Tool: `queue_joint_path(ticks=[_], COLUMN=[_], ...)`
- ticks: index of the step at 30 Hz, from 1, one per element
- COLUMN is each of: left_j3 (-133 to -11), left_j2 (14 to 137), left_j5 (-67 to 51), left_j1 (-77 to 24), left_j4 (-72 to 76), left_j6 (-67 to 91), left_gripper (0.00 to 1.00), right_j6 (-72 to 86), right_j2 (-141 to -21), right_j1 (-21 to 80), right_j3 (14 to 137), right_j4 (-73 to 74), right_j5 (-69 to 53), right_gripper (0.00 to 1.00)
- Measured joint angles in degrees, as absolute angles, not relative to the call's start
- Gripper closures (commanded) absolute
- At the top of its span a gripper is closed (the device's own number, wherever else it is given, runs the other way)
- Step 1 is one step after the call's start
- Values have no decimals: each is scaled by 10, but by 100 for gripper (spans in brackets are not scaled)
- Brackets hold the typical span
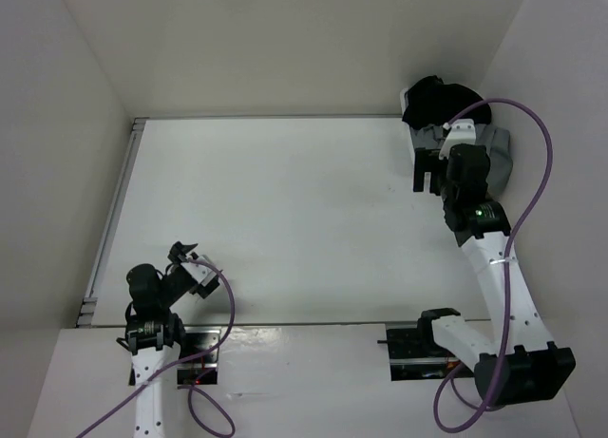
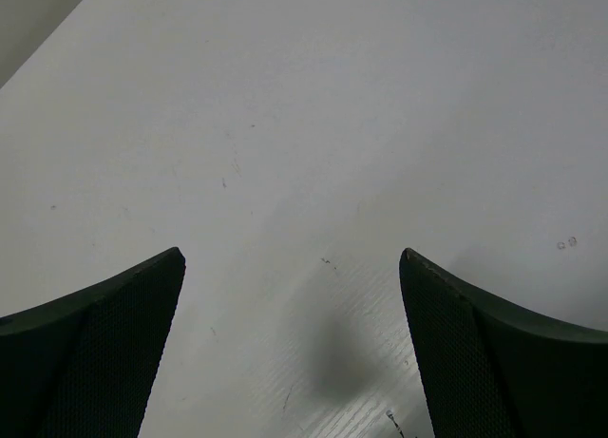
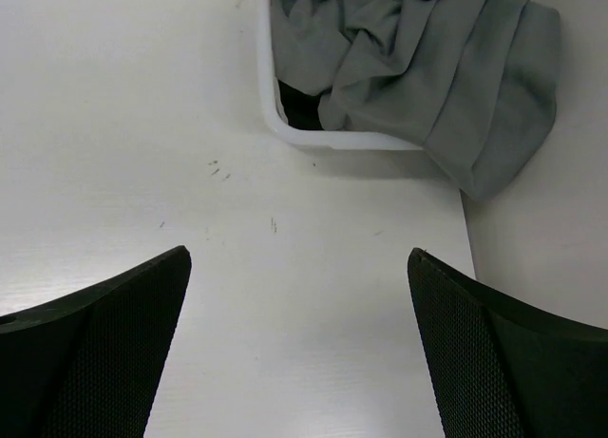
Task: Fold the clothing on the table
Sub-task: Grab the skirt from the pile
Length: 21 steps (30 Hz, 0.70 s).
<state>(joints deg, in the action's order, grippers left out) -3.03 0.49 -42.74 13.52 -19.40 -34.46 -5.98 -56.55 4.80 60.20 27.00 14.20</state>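
Observation:
The black clothing (image 1: 435,98) is bunched in the far right corner of the table (image 1: 285,210), in a white basket (image 3: 332,140) together with grey garments. In the right wrist view some of the clothing (image 3: 298,107) shows at the top edge, beyond the grey fabric. My right gripper (image 1: 425,178) hovers just short of the basket, open, with bare table between its fingers (image 3: 295,256). My left gripper (image 1: 186,250) stays close to its base at the near left, open over bare table (image 2: 293,257).
A grey garment (image 3: 432,72) drapes over the basket's right rim onto the table. White walls enclose the table, and the right wall (image 1: 560,124) is close to the basket. A metal rail (image 1: 114,210) runs along the left edge.

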Motion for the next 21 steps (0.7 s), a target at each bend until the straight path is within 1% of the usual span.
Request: queue_joint_path(ticks=[6, 13, 19, 21], left_j3=[-30, -30, -31, -33], left_j2=[5, 5, 5, 5], left_j5=[-432, -452, -469, -450], left_j1=[135, 135, 135, 135], left_j4=[-194, -193, -194, -189], left_j6=[-343, -342, -371, -352], left_gripper=[0, 0, 0, 0], right_j6=[-54, -55, -56, -56], right_j2=[-613, -639, -644, -644], right_j1=[51, 57, 63, 63], right_j3=[596, 595, 597, 601], right_j4=[273, 276, 283, 291], right_j5=[161, 216, 216, 216], right_gripper=[1, 1, 1, 1])
